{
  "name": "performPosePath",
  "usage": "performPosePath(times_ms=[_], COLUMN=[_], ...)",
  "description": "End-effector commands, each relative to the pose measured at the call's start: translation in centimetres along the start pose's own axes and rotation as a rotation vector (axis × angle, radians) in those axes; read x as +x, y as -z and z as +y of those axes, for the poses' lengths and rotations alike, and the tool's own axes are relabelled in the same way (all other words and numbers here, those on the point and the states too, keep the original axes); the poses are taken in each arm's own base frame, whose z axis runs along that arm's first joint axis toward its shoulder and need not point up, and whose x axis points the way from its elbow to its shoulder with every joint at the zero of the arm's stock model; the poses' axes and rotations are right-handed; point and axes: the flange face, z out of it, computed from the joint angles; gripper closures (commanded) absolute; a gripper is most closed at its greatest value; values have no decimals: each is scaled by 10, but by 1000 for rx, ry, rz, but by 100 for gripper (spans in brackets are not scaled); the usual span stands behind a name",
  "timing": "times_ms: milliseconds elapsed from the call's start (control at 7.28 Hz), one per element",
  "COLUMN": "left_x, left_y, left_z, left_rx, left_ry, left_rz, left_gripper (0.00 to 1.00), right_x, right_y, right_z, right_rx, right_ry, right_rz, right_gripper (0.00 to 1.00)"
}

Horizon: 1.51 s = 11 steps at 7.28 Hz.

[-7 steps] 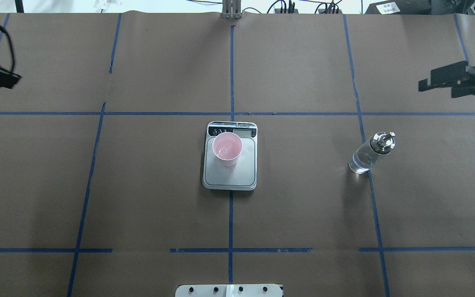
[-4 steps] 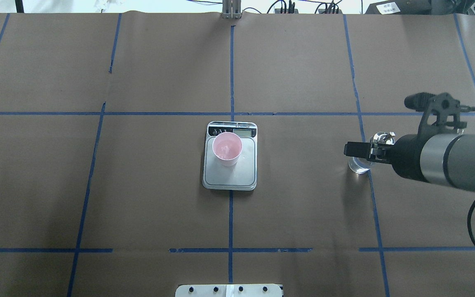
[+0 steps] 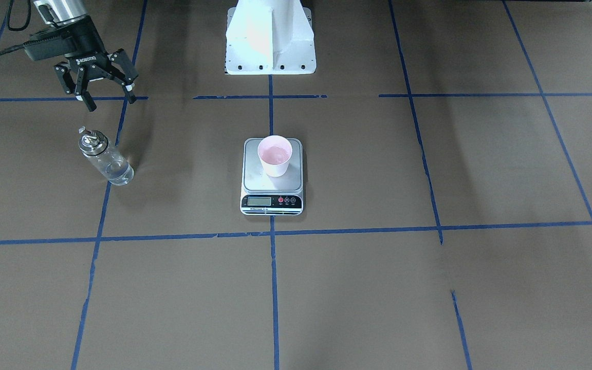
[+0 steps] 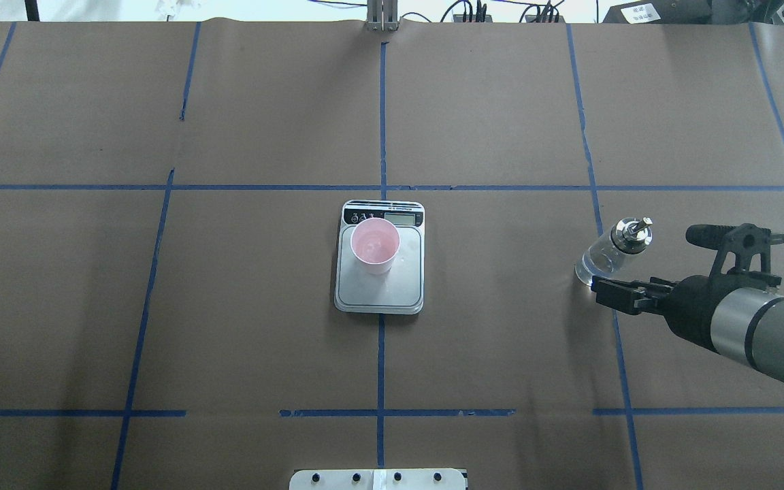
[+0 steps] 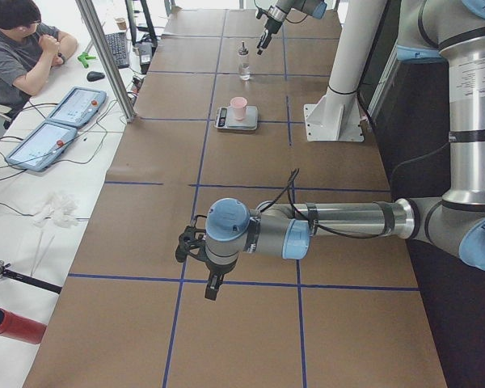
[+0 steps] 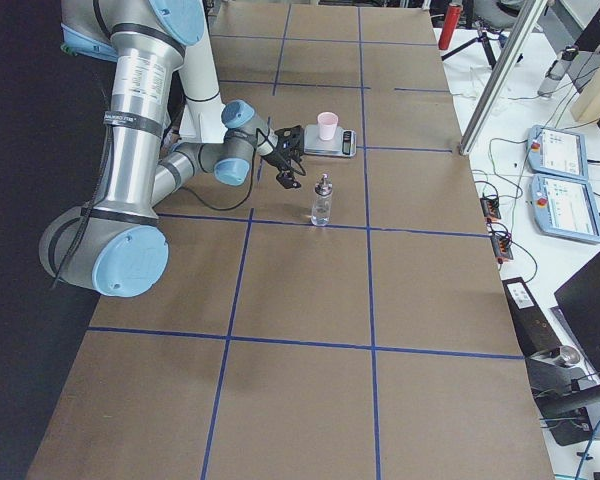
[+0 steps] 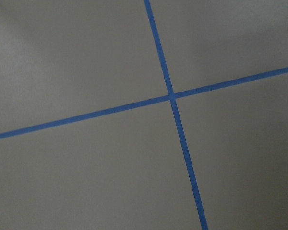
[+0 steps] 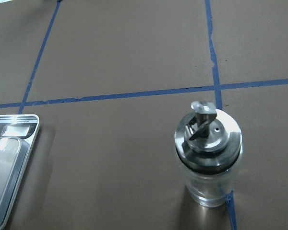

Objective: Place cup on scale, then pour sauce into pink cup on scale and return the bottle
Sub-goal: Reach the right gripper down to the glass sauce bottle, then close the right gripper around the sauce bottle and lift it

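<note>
So the small pale pink tapered cup (image 3: 274,155) sits on the flat steel-topped kitchen scale (image 3: 253,180). The clear glass bottle with a silver cap (image 3: 106,164) stands upright on the brown worktop (image 3: 378,288), well off the scale's right side. The right claw (image 3: 111,104) is out there too, spread wide and empty. The left claw (image 5: 200,267) is far off the scale's left; can't tell its grip.

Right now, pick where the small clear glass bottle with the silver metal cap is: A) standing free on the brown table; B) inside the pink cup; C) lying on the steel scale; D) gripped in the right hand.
A: the bottle stands upright on the table, the open right hand clear of it.
</note>
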Motion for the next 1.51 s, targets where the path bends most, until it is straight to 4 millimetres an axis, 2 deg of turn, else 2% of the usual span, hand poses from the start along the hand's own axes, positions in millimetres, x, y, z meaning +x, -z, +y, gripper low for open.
performPosePath(times_ms=[0, 137, 275, 549, 687, 1099, 1236, 1373], left_x=[8, 11, 14, 14, 14, 14, 14, 14], left_y=[5, 9, 10, 12, 12, 11, 11, 11], left_z=[-3, -6, -8, -9, -9, -9, -8, -8], left_rx=[12, 30, 43, 47, 48, 45, 43, 43], left_ry=[-9, -26, -41, -44, -45, -44, -43, -43], left_rz=[4, 2, 2, -1, -1, 0, -3, -5], left_gripper=[0, 0, 0, 0, 0, 0, 0, 0], right_x=[16, 25, 36, 40, 41, 46, 43, 26], right_y=[-28, -57, -74, -96, -101, -104, -104, -108], right_z=[24, 36, 51, 69, 77, 77, 74, 69], right_rx=[103, 121, 161, 203, 231, 268, 293, 317], right_ry=[64, 72, 89, 120, 137, 155, 165, 176], right_rz=[54, 49, 56, 88, 101, 121, 122, 105], right_gripper=[0, 0, 0, 0, 0, 0, 0, 0])
